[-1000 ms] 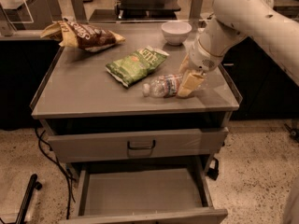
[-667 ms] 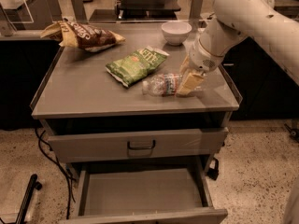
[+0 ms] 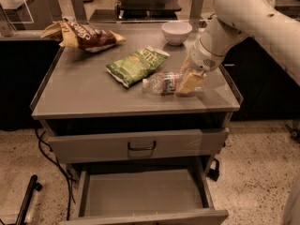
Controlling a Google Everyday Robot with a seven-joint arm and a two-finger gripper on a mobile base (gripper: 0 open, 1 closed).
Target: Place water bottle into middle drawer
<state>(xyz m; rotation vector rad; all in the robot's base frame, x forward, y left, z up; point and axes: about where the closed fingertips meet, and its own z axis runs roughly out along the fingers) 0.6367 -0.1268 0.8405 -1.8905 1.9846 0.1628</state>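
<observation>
The water bottle (image 3: 161,84) lies on its side on the grey cabinet top (image 3: 84,93), near the front right, with its white cap pointing left. My gripper (image 3: 190,82) is down over the right half of the bottle, coming from the white arm (image 3: 243,18) at the upper right. The middle drawer (image 3: 140,191) stands pulled out at the bottom of the cabinet, and its flat grey floor is bare.
A green chip bag (image 3: 136,64) lies just left of the bottle. A brown chip bag (image 3: 82,35) lies at the back left and a white bowl (image 3: 176,32) at the back right. A closed drawer front with a dark loop handle (image 3: 141,146) sits above the open drawer.
</observation>
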